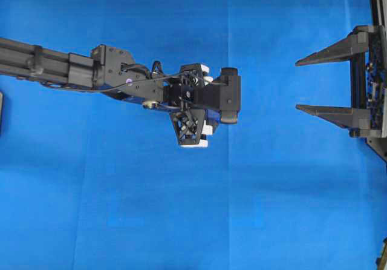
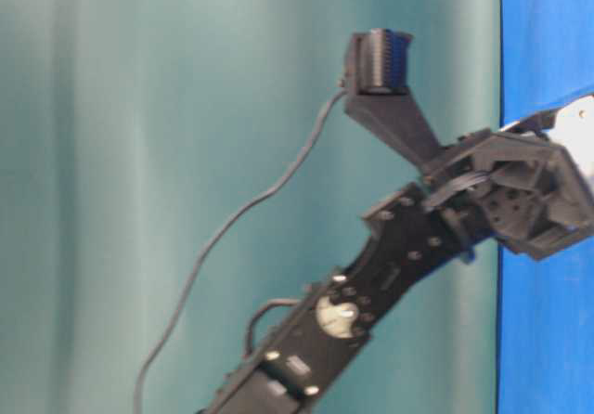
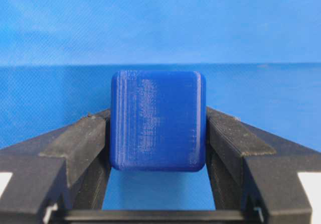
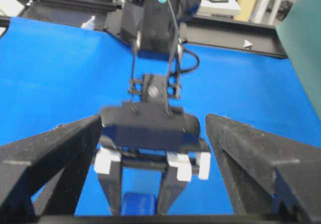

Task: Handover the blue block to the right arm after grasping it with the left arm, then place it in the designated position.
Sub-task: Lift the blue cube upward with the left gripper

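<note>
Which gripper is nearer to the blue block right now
Left. The left gripper has the blue block clamped between its fingers; the right gripper waits open, apart on the other side of the cloth.

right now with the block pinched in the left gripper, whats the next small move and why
Probably lift the left gripper a little, then carry it toward the right gripper. The wrist view shows the blue block squeezed between both fingers, so the grasp looks secure. Overhead, the right gripper waits open at the right edge, well apart from the left arm.
</note>
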`<state>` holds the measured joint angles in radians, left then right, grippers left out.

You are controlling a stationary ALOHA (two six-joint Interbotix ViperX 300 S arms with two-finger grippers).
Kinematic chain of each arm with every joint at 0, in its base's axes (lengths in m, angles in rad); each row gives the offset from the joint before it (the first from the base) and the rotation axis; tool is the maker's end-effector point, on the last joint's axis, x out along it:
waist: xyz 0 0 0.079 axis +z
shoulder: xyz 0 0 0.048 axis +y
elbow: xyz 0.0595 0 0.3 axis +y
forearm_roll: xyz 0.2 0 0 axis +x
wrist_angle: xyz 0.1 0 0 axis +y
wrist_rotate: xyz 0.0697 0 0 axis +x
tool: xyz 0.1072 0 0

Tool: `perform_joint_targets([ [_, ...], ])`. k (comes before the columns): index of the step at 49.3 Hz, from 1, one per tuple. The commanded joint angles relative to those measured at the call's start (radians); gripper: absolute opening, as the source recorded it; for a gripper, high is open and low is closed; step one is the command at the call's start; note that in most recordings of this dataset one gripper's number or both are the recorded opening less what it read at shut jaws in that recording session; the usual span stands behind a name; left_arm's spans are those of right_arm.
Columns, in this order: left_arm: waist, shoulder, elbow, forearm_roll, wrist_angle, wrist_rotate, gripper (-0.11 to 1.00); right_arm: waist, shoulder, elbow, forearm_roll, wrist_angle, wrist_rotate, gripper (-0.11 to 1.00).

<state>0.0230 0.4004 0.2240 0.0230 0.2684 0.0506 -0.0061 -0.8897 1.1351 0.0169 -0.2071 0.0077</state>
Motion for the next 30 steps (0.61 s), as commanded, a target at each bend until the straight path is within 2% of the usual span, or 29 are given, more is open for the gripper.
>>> perform_joint_targets([
  [1, -0.015, -0.094, -0.044, -0.002, 0.037, -0.003, 0.46, -0.002, 0.006, -0.021, 0.002, -0.003, 0.000, 0.97],
  [19, -0.031, -0.268, -0.126, -0.002, 0.204, -0.003, 0.46, 0.000, 0.005, -0.021, 0.003, -0.003, 0.002, 0.97],
  [30, -0.031, -0.310, -0.186, -0.002, 0.295, -0.002, 0.46, 0.000, 0.006, -0.021, 0.003, -0.003, 0.000, 0.97],
])
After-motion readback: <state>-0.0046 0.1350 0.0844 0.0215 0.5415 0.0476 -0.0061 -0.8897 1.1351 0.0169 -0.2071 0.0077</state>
